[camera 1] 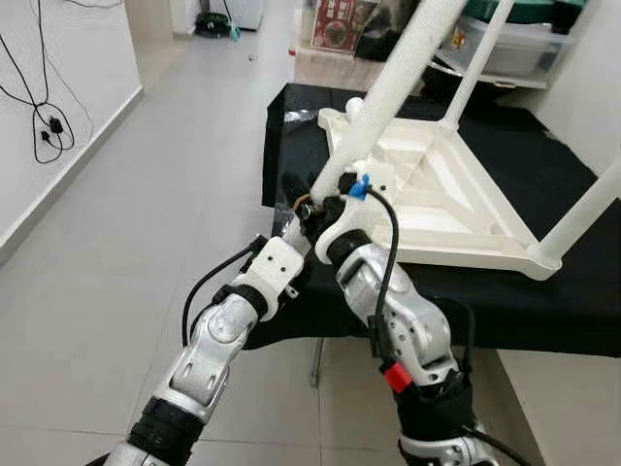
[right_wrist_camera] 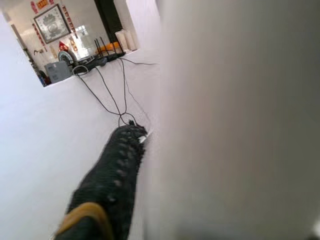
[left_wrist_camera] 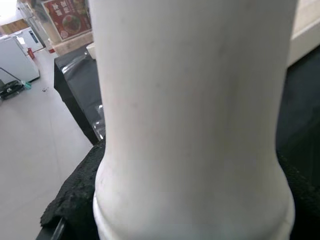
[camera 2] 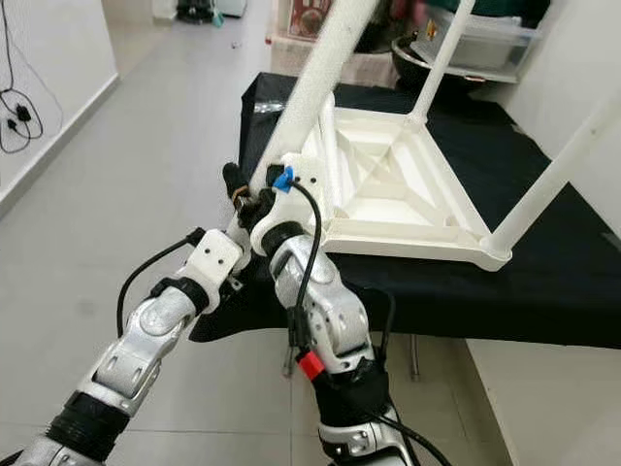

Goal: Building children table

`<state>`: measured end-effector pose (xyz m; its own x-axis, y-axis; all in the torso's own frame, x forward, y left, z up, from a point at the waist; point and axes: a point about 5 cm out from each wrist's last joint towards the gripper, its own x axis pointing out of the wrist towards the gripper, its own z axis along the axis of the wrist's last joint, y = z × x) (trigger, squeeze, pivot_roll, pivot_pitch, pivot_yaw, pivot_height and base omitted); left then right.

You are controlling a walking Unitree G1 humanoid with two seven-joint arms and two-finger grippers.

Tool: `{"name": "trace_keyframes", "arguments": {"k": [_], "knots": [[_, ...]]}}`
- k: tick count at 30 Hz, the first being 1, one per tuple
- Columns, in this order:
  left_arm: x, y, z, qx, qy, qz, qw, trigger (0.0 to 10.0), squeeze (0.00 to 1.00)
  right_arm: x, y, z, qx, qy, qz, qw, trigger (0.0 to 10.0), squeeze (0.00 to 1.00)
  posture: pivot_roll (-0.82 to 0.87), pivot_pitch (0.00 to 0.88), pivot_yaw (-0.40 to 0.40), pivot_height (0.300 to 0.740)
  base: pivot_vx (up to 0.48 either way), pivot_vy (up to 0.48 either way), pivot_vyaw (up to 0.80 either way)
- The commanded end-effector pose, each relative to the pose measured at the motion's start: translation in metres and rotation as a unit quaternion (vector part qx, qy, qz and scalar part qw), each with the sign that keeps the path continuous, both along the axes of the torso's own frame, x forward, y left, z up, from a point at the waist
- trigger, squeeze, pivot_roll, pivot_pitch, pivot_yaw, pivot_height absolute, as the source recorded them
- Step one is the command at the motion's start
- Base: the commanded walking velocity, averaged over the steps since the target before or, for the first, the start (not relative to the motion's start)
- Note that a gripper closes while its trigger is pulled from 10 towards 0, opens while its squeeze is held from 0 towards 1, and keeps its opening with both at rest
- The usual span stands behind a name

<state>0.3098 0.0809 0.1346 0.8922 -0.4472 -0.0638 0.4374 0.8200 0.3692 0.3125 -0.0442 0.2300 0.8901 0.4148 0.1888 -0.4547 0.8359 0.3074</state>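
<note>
— Table leg [camera 1: 408, 60]: where do you have it?

— Both my grippers are on its lower part, at the near corner of the upturned white children's table [camera 1: 441, 199]. My right gripper [camera 1: 335, 206] is clamped around the loose leg partway up; in the right wrist view one black finger [right_wrist_camera: 107, 187] lies flat against the white tube. My left gripper [camera 1: 299, 209] comes in from the left and sits at the leg's bottom end, just below the right one.

— Is the left one gripping?

— I cannot tell. Its wrist view shows the leg very close, widening at a collar low down, and its black fingers show on both sides of the leg there, but in the head views the right wrist covers them.

— And the table itself?

— It lies top down on a black cloth [camera 1: 543, 291] over a stand, ribbed underside up. Two more legs [camera 1: 477, 66] stand in the far and right corners. The leg I hold slants up and away to the right.

— Around it?

— Pale tiled floor [camera 1: 146, 223], a white wall on the left with black cables [camera 1: 44, 121] hanging, and shelving with storage boxes [camera 1: 514, 44] behind the table.
</note>
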Motion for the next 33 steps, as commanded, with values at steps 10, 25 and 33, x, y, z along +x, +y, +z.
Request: {"name": "trace_keyframes", "arguments": {"k": [10,25,33], "knots": [[-0.028,0.021,-0.003,0.002,0.019,-0.05,0.999,10.0,0.0,-0.001,-0.017,0.001,0.033,-0.035,0.086,0.995,10.0,0.0,0.1,0.0,-0.094,0.74,0.0,0.0,0.0],[-0.095,0.036,-0.006,-0.138,0.19,-0.207,0.95,10.0,0.0,-0.019,-0.034,0.0,-0.036,-0.07,0.401,0.913,10.0,0.0,0.11,0.014,-0.101,0.74,0.0,0.0,0.0],[-0.117,0.036,-0.006,-0.163,0.238,-0.25,0.924,10.0,0.0,-0.031,-0.042,0.002,-0.037,-0.062,0.5,0.863,10.0,0.0,0.11,0.029,-0.109,0.74,0.0,0.0,0.0]]}}
